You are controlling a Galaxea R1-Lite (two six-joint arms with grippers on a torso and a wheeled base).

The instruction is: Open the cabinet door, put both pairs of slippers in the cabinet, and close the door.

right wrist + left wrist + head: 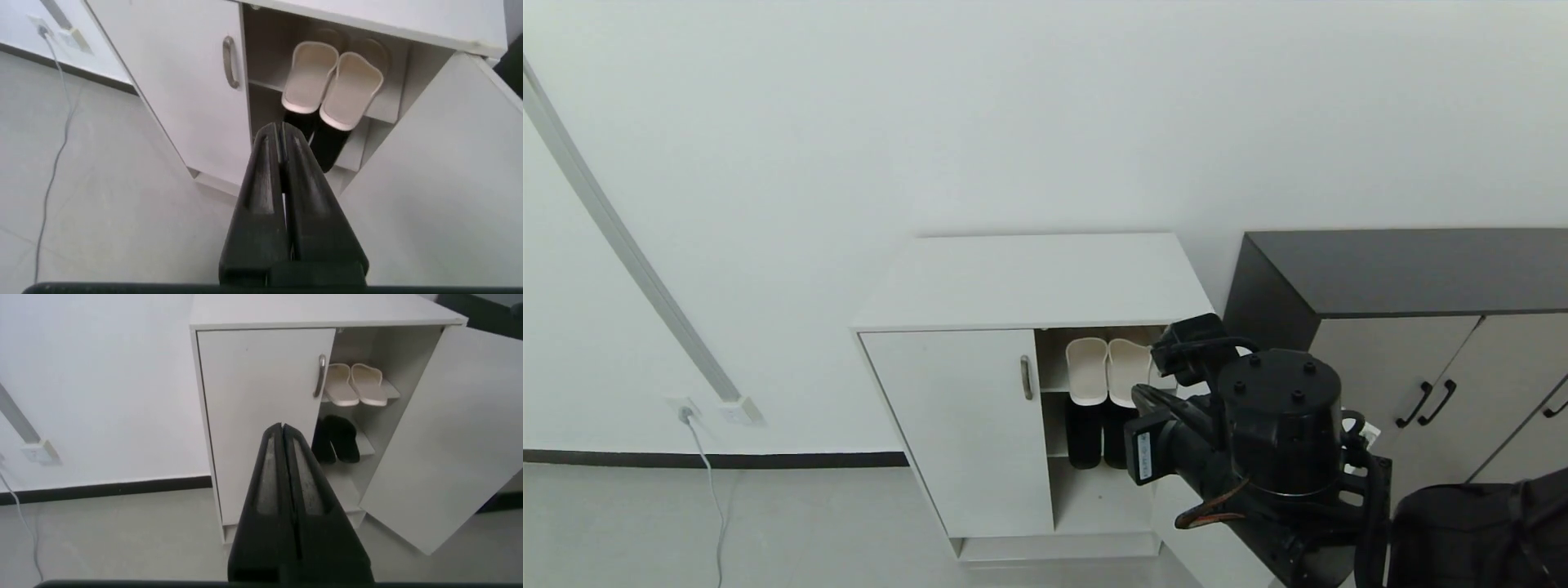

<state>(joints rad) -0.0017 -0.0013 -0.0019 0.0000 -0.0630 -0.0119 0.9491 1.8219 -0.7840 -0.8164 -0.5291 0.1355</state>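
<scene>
White wooden cabinet [1029, 282], right door [458, 433] open. Inside it, cream slippers [1107, 371] sit above black slippers [1098, 433]. Left hand [283, 429] and right hand [281, 131] both closed, empty.

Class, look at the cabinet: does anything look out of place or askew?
The white slippers seem to overhang the front edge of their shelf in the cabinet, so the open door might catch them when it closes. Nothing else stands out.
</scene>
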